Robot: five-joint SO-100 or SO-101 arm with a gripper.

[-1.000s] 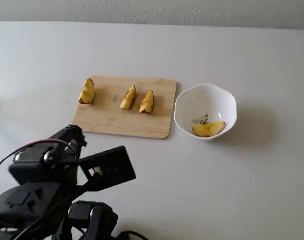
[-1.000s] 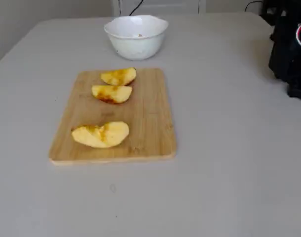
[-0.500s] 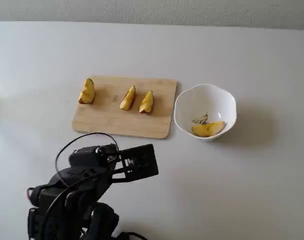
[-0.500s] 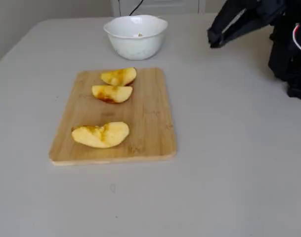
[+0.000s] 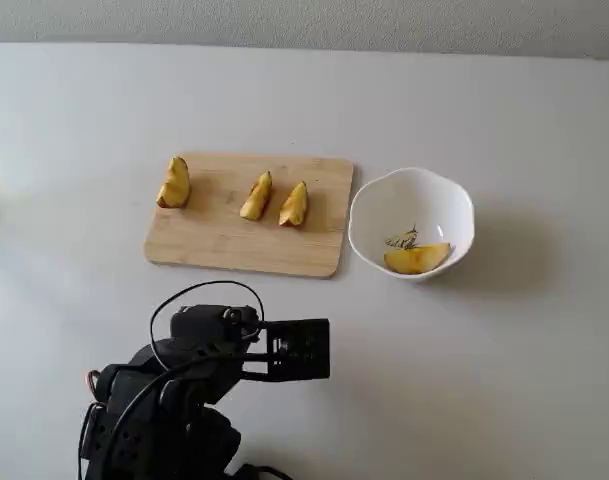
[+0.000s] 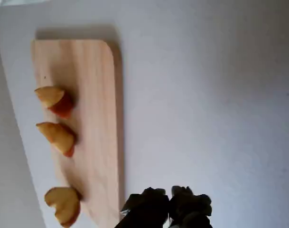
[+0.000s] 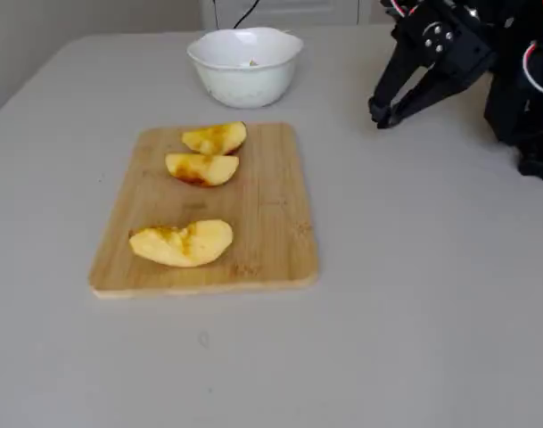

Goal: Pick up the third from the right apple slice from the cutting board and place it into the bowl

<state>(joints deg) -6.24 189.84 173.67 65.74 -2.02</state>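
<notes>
Lying crosswise on cutting board [image 7: 262, 214]: apple slice [image 7: 181, 243]

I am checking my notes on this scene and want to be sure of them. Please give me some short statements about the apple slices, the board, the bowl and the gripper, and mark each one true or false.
1. Three apple slices lie on the cutting board. True.
2. The bowl is empty. False: one apple slice lies in it, beside the butterfly mark.
3. The gripper holds an apple slice. False: its fingertips meet with nothing between them, and it hangs over bare table, off the board.
4. In a fixed view, the leftmost slice lies apart from the other two, which sit close together. True.
5. The bowl stands on the cutting board. False: it stands on the table just past the board's short edge.
</notes>
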